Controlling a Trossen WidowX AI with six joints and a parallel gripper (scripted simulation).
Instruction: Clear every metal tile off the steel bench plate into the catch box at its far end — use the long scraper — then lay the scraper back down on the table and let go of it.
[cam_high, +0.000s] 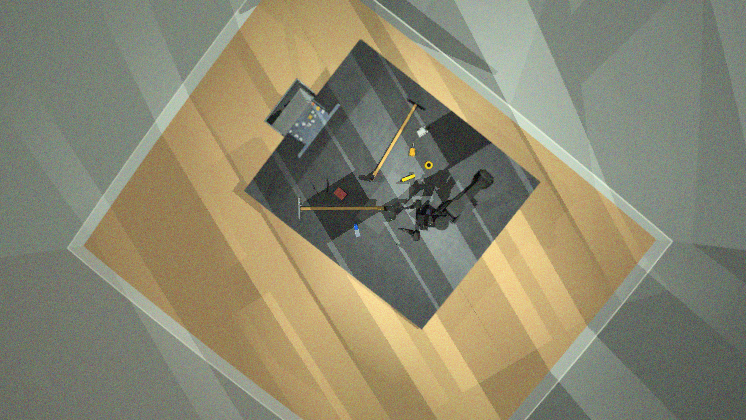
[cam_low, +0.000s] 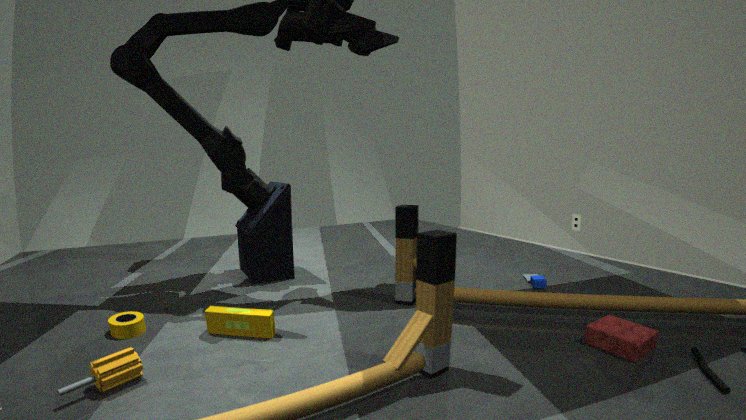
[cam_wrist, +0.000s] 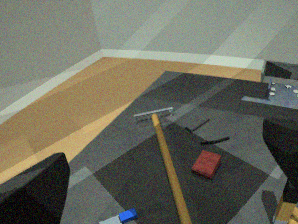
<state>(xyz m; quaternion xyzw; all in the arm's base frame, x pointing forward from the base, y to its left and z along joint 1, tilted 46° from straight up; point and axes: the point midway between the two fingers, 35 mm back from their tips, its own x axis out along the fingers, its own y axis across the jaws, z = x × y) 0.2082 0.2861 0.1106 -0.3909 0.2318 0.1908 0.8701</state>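
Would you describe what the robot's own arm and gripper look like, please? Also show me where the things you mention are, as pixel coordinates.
The arm (cam_low: 182, 112) is matte black throughout, with slim links, rounded, bulky joints, and a dark, wedge-topped base block (cam_low: 268, 240). The gripper (cam_low: 383, 44) (cam_wrist: 166, 145) is black too, with two broad, angular fingers that taper towards blunt tips. I can make out no cables or markings in this dim light.
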